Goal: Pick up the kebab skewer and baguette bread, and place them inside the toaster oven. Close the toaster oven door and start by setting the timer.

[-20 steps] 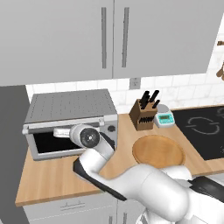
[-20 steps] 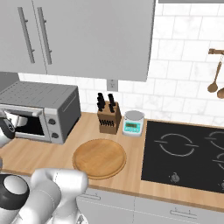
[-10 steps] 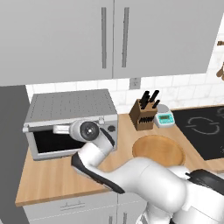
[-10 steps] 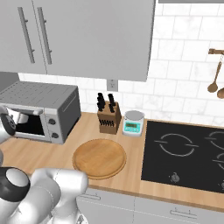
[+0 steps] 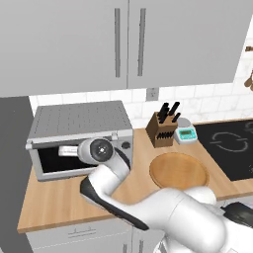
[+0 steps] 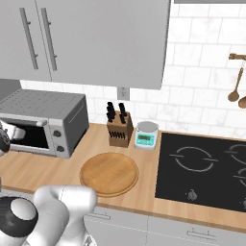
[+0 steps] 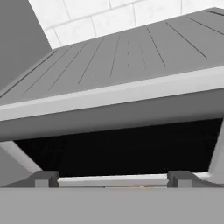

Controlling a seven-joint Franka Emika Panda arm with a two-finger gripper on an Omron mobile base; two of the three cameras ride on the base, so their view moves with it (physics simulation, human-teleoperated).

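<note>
Jaws spread wide before toaster oven [image 5: 81,131] mouth.

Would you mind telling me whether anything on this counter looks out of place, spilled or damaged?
Nothing stands out. The toaster oven sits square on the wooden counter, the knife block and scale stand upright by the wall, and the round board lies flat. No spills show.

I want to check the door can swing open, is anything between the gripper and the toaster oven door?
Nothing visible. The open gripper sits right at the toaster oven front; the hand view shows its fingertips apart against the dark glass of the shut door. The door itself is in view and shut.
</note>
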